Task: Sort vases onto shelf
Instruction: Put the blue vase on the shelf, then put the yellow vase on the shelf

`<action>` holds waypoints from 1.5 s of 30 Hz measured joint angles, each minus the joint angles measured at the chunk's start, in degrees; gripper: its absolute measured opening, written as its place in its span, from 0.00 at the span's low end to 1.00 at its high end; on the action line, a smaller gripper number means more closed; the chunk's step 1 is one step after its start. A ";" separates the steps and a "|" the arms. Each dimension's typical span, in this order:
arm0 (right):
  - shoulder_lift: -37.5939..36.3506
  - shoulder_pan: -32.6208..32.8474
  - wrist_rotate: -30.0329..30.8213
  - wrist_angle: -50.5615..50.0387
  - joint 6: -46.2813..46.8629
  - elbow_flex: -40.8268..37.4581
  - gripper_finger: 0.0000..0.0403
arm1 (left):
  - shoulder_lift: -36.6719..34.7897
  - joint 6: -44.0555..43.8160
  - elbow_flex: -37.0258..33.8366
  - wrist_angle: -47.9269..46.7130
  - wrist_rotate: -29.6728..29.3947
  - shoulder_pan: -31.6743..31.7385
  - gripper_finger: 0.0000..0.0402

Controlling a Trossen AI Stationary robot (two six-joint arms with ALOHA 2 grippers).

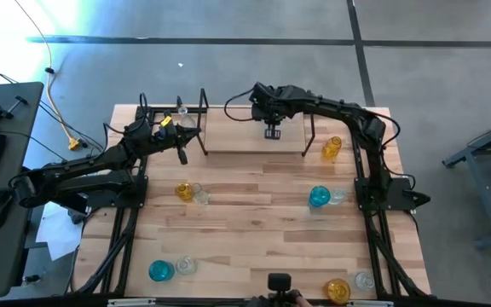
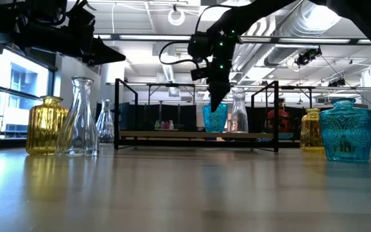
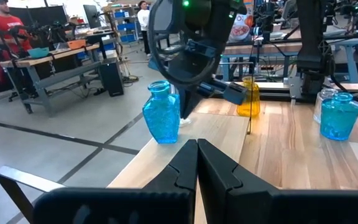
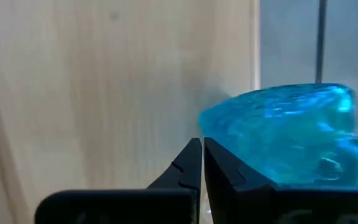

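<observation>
While the right claw (image 4: 201, 163) hangs with fingers together just beside the teal vase (image 3: 161, 113) on the shelf (image 1: 254, 136), any sideways drift risks toppling it.

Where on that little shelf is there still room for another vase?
The shelf's middle stretch looks bare, between the left claw and the right claw. It is crowded under the right claw, where a blue vase stands. On the table, the center strip between the yellow vase and another blue vase is open.
</observation>
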 joint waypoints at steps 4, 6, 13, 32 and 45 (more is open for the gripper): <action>0.00 0.07 1.49 2.43 0.10 0.00 0.00 | 0.00 0.00 0.00 0.00 0.00 -0.01 0.00; 0.00 0.01 2.18 2.99 0.12 0.00 0.00 | 0.00 0.02 0.00 -0.02 0.00 -0.02 0.00; 0.00 -0.44 2.54 5.03 2.52 0.00 0.00 | 0.00 0.01 0.00 -0.07 0.00 -0.02 0.00; -7.66 5.74 -7.75 13.52 7.68 -6.06 0.00 | 0.00 0.00 0.00 -1.68 0.03 0.01 0.00; -27.84 15.11 -8.21 41.12 23.74 -36.27 0.00 | 0.00 -1.54 0.00 -3.19 3.74 -0.08 0.00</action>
